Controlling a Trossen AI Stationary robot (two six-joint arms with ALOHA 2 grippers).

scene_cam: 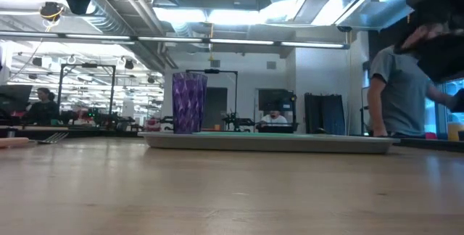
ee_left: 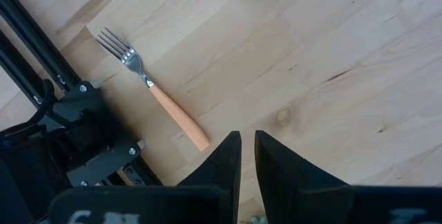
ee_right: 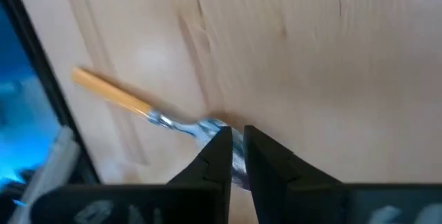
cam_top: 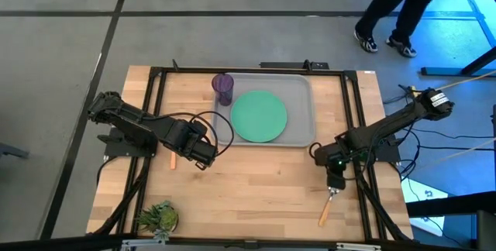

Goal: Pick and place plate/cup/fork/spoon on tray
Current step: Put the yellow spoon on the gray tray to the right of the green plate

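Observation:
The grey tray (cam_top: 298, 88) lies at the table's far middle. The mint-green plate (cam_top: 259, 115) lies flat in it, and the purple cup (cam_top: 223, 88) stands upright in its far left corner (scene_cam: 188, 103). The fork (ee_left: 148, 86) lies flat on the wood left of the tray. My left gripper (ee_left: 247, 148) is shut and empty, hovering beside the fork's handle end (cam_top: 171, 160). The spoon (ee_right: 131, 103) lies on the wood near the right front. My right gripper (ee_right: 236, 137) is nearly shut, its fingertips right over the spoon's bowl (ee_right: 207, 126). My right gripper points down over the spoon's bowl (ee_right: 207, 126), which shows beside and between the fingertips. The spoon lies flat on the table, its orange handle (ee_right: 103, 89) pointing away from the fingers. I cannot tell whether the fingertips touch the bowl.
A small green plant (cam_top: 159, 217) sits at the table's near left corner. Black frame rails (cam_top: 360, 111) run along the table's sides. A person (cam_top: 403, 3) walks on the floor beyond the far right; another person (scene_cam: 402, 90) shows behind the table in the low view.

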